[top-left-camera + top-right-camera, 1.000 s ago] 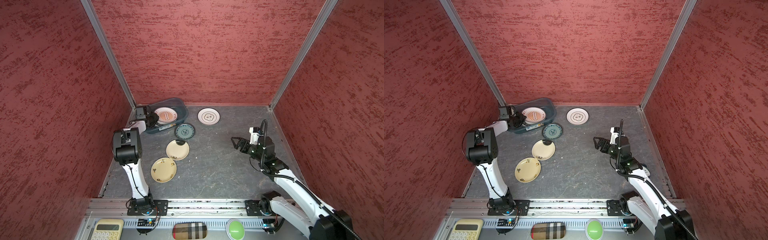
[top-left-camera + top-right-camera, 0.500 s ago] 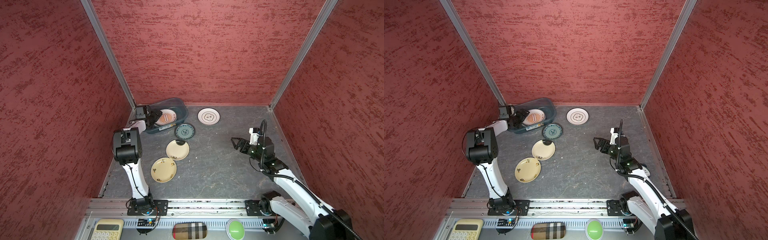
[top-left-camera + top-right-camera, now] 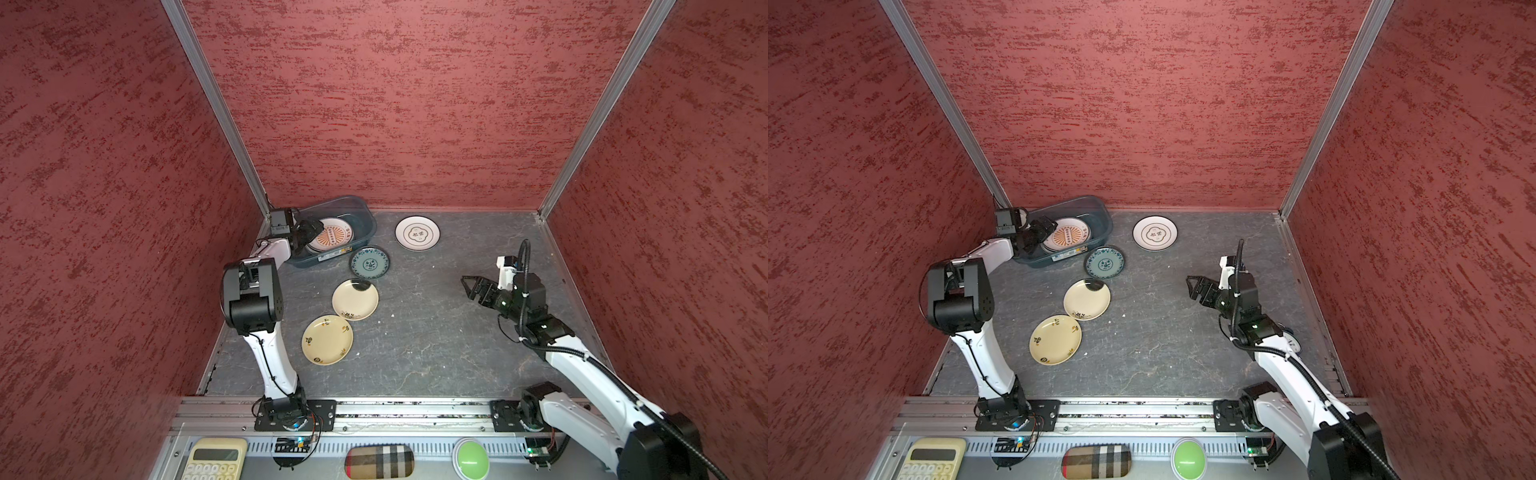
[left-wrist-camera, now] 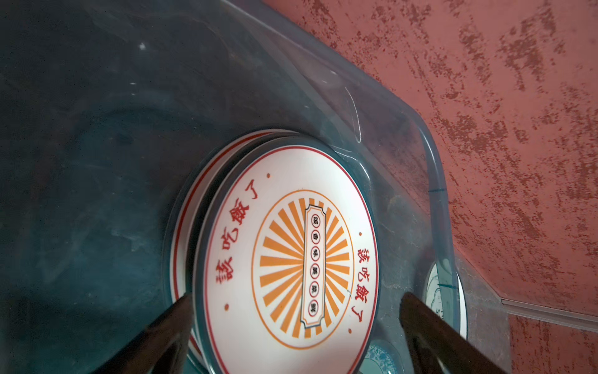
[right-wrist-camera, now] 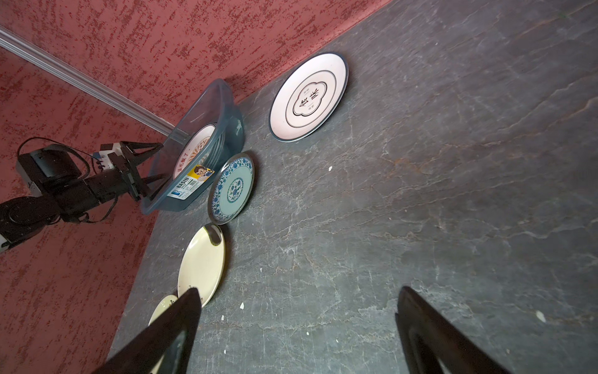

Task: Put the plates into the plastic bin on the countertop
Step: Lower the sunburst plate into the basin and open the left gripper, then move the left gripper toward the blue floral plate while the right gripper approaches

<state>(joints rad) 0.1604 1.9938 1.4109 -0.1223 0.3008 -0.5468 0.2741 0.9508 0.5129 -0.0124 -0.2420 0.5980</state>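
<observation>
Bin, both top views: plastic bin [image 3: 371, 227], translucent blue-grey, stands on countertop [image 3: 436, 332] close under back wall [image 3: 395, 104].
Contents: sunburst plate [image 3: 334, 237] lies face up on top; more plate rim shows beneath it, count unclear.
Axis: bin's long axis slants, with one short end nearer back wall; the long side bearing label [image 3: 332, 256] faces the open countertop.
Left arm: left gripper [image 3: 308, 235] reaches over bin's other short end, jaws spread wide, gripping nothing.
Plates outside: teal-patterned plate [image 3: 369, 262] just beside bin's labelled side; white plate [image 3: 417, 233], dark-rimmed, near bin's wall-side end but apart from it; cream plate [image 3: 355, 299] beyond the teal-patterned plate; yellow plate [image 3: 327, 339] farthest from bin. All lie flat.
Right arm: right gripper [image 3: 468, 287] well apart from bin, above countertop, jaws wide, empty.

Bin interior, left wrist view: sunburst plate [image 4: 291, 259], teal-rimmed with red characters, rests on red-rimmed plate [image 4: 181, 246], offset from it toward bin's wall.
Fingers [image 4: 161, 333]: they flank the sunburst plate; one tip is at the stack's edge, contact cannot be told.
Through bin wall: teal-patterned and white plates show dimly.

Bin, right wrist view: label reads BASIN; stacked rims are visible through the wall, sunburst plate uppermost.
Left arm: left gripper [image 5: 163, 162] at bin's short end, jaws apart.
Outside: four plates flat on countertop, teal-patterned plate nearest bin.
Right arm: fingers [image 5: 168, 330] stand far apart, only countertop between them.
</observation>
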